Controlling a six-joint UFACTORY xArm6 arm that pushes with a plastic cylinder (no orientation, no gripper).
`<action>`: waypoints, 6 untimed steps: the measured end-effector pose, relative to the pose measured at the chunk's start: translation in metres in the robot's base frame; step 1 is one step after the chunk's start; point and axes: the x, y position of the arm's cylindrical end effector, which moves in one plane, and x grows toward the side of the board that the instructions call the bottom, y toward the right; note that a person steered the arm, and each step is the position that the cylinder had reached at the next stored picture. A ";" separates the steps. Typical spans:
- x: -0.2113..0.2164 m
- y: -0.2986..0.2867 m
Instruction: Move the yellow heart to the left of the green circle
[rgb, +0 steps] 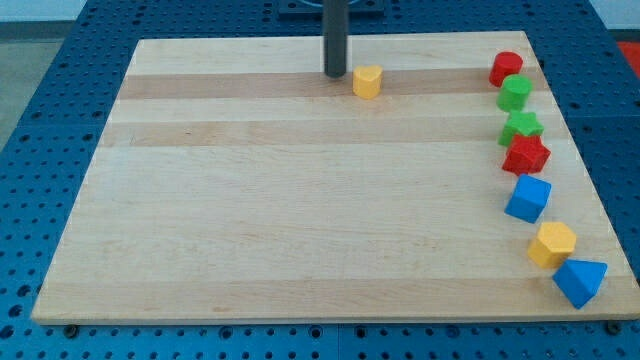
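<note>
The yellow heart lies near the view's top, a little right of the middle of the wooden board. My tip stands just to the heart's left, a small gap apart. The green circle sits far to the right near the board's right edge, just below a red block.
A column of blocks runs down the right edge: a green star, a red star, a blue cube, a yellow hexagon and a blue triangle. The board rests on a blue perforated table.
</note>
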 end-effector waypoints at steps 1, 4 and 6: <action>0.013 0.009; -0.019 0.077; -0.022 0.043</action>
